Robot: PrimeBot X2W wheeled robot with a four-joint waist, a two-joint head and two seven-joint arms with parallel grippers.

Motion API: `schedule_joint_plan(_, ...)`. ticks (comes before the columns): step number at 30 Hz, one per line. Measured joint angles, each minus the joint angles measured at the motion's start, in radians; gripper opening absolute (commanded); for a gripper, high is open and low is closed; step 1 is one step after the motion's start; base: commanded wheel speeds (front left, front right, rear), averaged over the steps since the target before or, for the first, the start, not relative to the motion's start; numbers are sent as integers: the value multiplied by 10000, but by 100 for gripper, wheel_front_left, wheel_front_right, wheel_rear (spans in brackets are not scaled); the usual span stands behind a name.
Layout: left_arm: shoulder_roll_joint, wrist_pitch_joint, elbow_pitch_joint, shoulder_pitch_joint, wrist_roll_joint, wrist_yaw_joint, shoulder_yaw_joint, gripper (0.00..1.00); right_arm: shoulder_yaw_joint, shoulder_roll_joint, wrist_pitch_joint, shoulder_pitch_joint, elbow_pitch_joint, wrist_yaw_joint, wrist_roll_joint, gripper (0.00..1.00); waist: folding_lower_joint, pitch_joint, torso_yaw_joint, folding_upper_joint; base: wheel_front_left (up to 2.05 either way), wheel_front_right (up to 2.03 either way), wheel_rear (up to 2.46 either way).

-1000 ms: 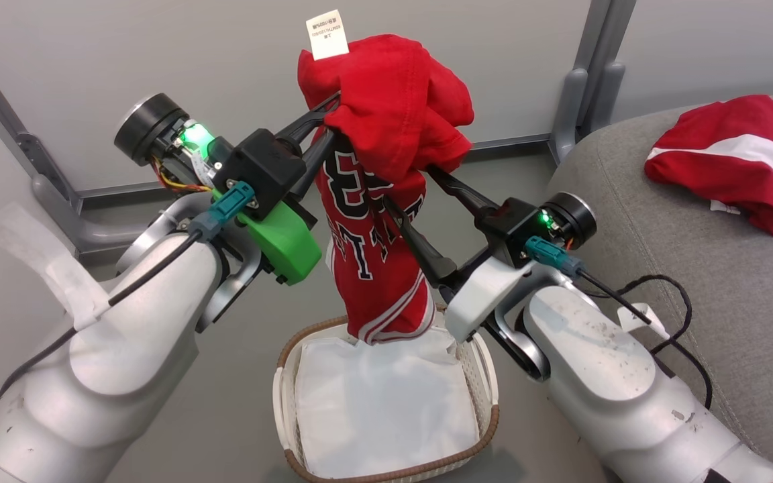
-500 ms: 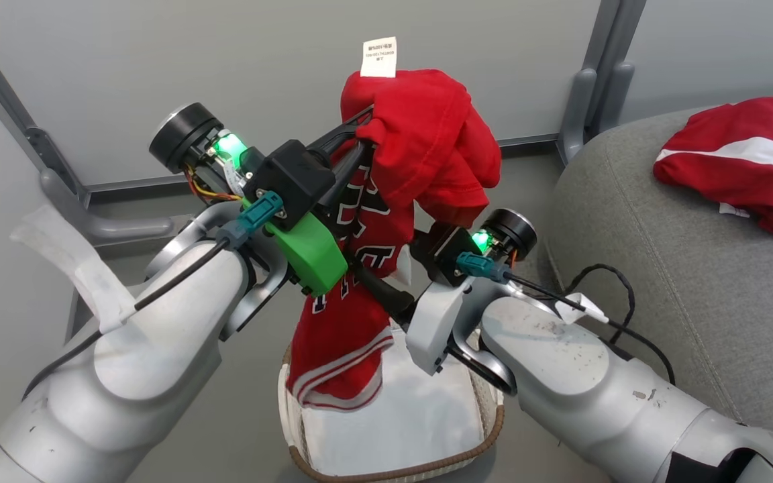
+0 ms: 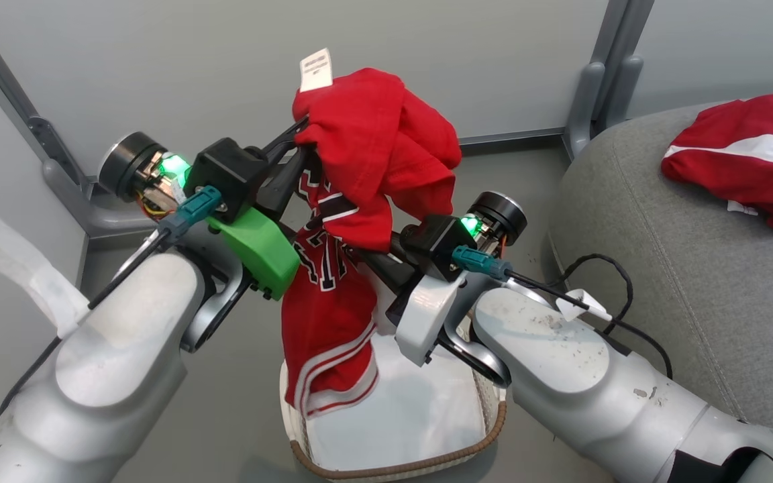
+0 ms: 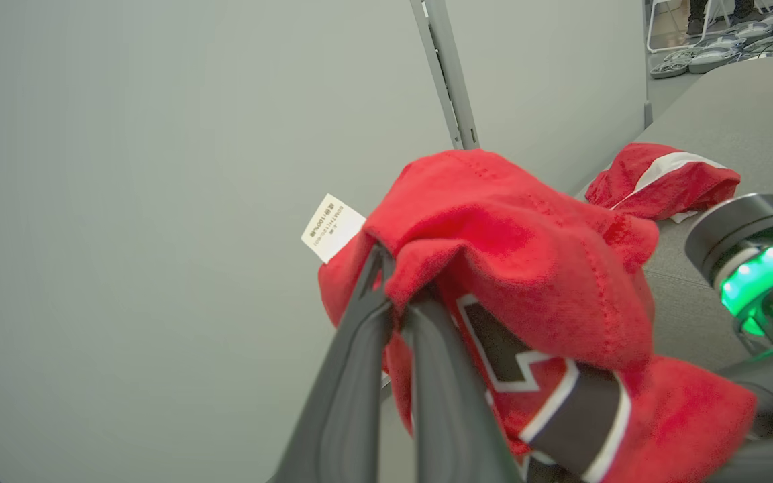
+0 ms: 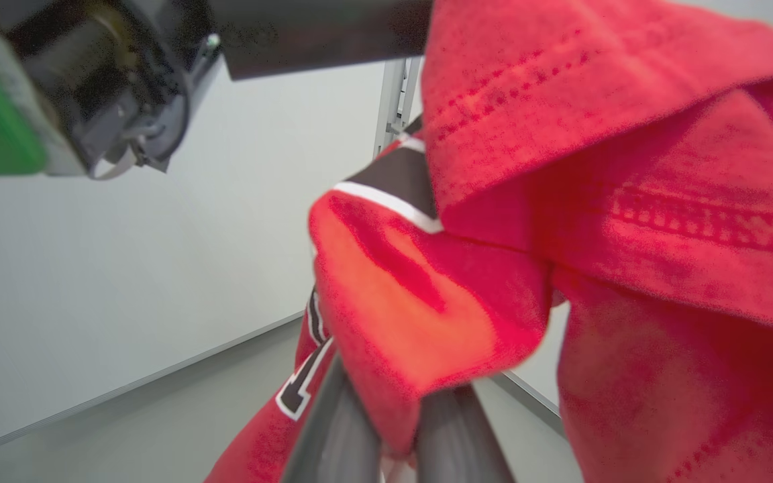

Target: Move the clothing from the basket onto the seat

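L gripper [image 4: 396, 295] and R gripper [image 5: 386, 416] are both clamped on jersey [image 3: 373, 147]; L should now let go and leave it to R.

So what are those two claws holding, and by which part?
Both hold the red jersey: the left gripper pinches its bunched top near the white label, the right gripper a fold lower down.

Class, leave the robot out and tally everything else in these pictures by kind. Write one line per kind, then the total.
Red garments: 2 (jersey, shorts)
Basket: 1
White liner: 1
Grey sofa cushion: 1
Total: 5
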Motion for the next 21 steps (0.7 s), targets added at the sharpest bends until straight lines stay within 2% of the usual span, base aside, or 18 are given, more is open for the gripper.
schedule_joint_plan(1,27,-6,29,75,-75,35,38,36,-75,-2,0,34,-40,0,-40,0,0,14,-18,0,0,0,0)
schedule_joint_plan(2,59,-23,77,167,-180,84,104,65,-211,0,0,61,-119,0,-102,0,0,36,-42,0,0,0,0)
schedule_joint_plan(3,92,-73,132,264,-280,119,159,100,-353,2,0,90,-188,0,-157,0,0,57,-66,0,0,0,0)
schedule_joint_plan(9,123,-617,431,1112,-629,412,374,100,-1193,0,0,374,-418,0,-715,0,0,152,-195,0,0,0,0)
schedule_joint_plan(17,-267,-1609,711,2433,-930,765,307,100,-2410,-305,0,853,-573,0,-1465,0,0,168,-221,0,0,0,0)
schedule_joint_plan(21,-458,-1833,848,3017,-976,773,107,100,-2872,-493,0,1146,-686,0,-1705,0,0,169,-220,0,0,0,0)
